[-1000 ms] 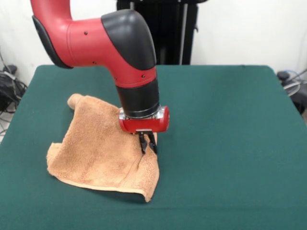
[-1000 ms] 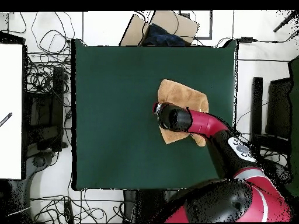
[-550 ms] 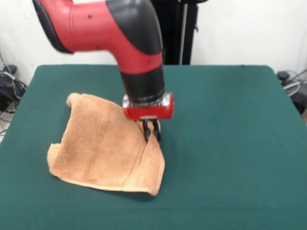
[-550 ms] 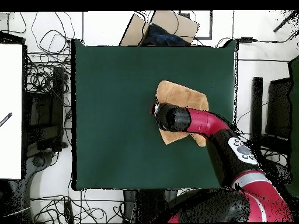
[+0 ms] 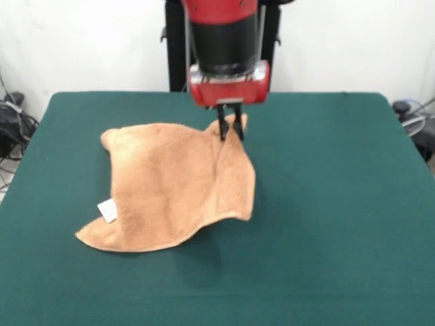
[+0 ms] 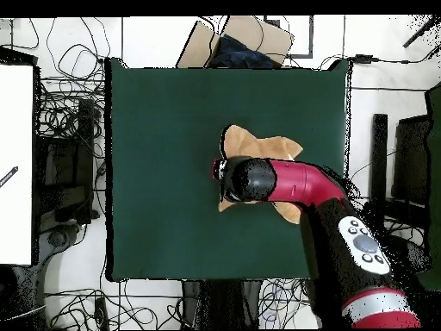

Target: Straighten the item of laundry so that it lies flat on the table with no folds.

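The table [image 5: 340, 204], covered in dark green cloth, is seen to fill most of the front view, and in the overhead view it is shown as a large rectangle [image 6: 164, 172] ringed by cables on a pale floor. The arm [image 5: 224, 34] is held upright in the front view, its red and black wrist coming straight down from the top edge; from overhead it is seen reaching in from the lower right corner, with its black end cap [image 6: 250, 179] placed over the towel. The towel [image 5: 163, 187], orange-tan terry, is spread on the table left of centre in the front view; most of it is laid on the cloth, but the far right corner is raised into a peak, and a flap is left hanging from it with a shadow cast below. A small white tag [image 5: 107, 210] is seen near the towel's left edge. In the overhead view only parts of the towel [image 6: 258, 143] are visible around the arm. The gripper [image 5: 230, 127] is pointed straight down, and its two dark fingers are closed tightly on the raised corner of the towel.
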Robot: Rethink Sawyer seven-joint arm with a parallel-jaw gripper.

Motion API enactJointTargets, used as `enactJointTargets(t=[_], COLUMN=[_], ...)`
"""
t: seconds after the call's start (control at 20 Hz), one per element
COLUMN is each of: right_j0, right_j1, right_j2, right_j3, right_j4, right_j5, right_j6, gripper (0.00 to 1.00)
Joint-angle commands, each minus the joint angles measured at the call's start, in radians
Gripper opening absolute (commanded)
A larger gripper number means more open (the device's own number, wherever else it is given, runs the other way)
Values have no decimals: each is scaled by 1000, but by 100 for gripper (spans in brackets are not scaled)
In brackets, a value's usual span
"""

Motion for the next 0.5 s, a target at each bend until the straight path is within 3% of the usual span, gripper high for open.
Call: enactJointTargets(t=[0.05, 0.5], right_j0=[82, 126], right_j1=[-128, -90], right_j2=[67, 36], right_j3=[130, 143], right_j4=[73, 115], right_j5=[48, -19], right_j6=[120, 143], gripper=[0, 0])
